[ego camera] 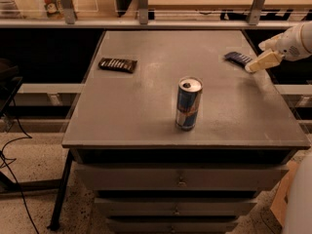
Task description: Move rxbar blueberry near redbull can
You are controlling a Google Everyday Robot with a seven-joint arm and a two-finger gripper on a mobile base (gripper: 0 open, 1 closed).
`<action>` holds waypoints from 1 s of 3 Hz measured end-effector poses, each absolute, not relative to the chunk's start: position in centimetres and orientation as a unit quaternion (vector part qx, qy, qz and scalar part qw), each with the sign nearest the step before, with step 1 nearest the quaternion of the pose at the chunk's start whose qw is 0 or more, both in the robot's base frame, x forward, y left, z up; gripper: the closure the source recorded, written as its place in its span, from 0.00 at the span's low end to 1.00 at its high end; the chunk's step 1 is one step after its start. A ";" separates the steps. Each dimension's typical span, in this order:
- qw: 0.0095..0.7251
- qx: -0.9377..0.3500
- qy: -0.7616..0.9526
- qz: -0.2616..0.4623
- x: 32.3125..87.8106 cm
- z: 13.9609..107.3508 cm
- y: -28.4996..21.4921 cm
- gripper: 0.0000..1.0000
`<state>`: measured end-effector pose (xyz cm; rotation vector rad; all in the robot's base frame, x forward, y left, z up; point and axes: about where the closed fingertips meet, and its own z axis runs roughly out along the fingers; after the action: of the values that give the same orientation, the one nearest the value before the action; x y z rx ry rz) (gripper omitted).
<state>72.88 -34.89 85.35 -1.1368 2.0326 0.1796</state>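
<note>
The rxbar blueberry, a flat dark navy bar, lies on the grey table near its right edge, towards the back. The gripper comes in from the right on a white arm, and its cream fingers sit at the bar's right end, touching or nearly touching it. The redbull can, blue and silver with a silver top, stands upright near the table's front middle, well apart from the bar and the gripper.
A dark brown wrapped bar with white lettering lies at the table's left. Drawers sit under the tabletop. A rail and shelf run behind the table. Cables lie on the floor at left.
</note>
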 end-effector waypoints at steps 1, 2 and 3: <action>0.380 -0.448 0.806 0.073 73.0 84.8 -34.5 0.32; 0.367 -0.445 0.813 0.079 73.0 84.0 -34.3 0.32; 0.360 -0.440 0.818 0.084 72.2 83.5 -34.7 0.31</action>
<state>72.22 -34.74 83.48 -1.1346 2.1102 0.2178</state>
